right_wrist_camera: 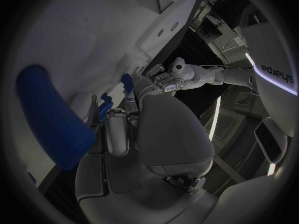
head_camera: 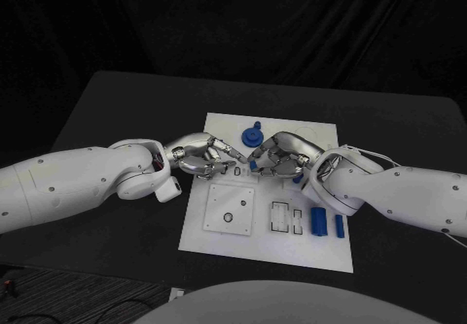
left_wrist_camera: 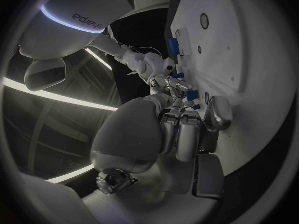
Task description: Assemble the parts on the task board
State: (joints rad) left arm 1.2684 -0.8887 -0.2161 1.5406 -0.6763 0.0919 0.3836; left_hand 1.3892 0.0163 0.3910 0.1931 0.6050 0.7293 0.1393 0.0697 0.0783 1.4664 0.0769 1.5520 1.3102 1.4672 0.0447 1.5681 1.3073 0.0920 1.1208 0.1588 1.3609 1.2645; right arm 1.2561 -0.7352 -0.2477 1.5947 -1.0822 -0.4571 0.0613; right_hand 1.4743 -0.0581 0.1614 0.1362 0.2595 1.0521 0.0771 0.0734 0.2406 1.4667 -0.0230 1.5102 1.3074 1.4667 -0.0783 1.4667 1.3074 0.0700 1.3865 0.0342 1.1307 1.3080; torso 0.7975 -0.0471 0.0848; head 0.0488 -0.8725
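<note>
The white task board (head_camera: 292, 250) lies in the middle of the table, and both hands meet over its upper half. My right hand (head_camera: 282, 159) pinches a small blue part (head_camera: 253, 164) at its fingertips, just above the board; the part also shows in the right wrist view (right_wrist_camera: 127, 82) and the left wrist view (left_wrist_camera: 193, 94). My left hand (head_camera: 204, 158) faces it from the other side, its fingers (left_wrist_camera: 181, 134) reaching close to that part with nothing in its grasp. A round blue part (head_camera: 252, 137) stands on the board behind the hands. Two blue bars (head_camera: 318, 221) lie at the board's right.
A raised white square plate (head_camera: 231, 210) with a small hole sits at the board's lower left, with rectangular slots (head_camera: 280, 214) beside it. Another bit of blue (head_camera: 297, 179) shows under my right hand. Black table (head_camera: 127, 101) surrounds the board.
</note>
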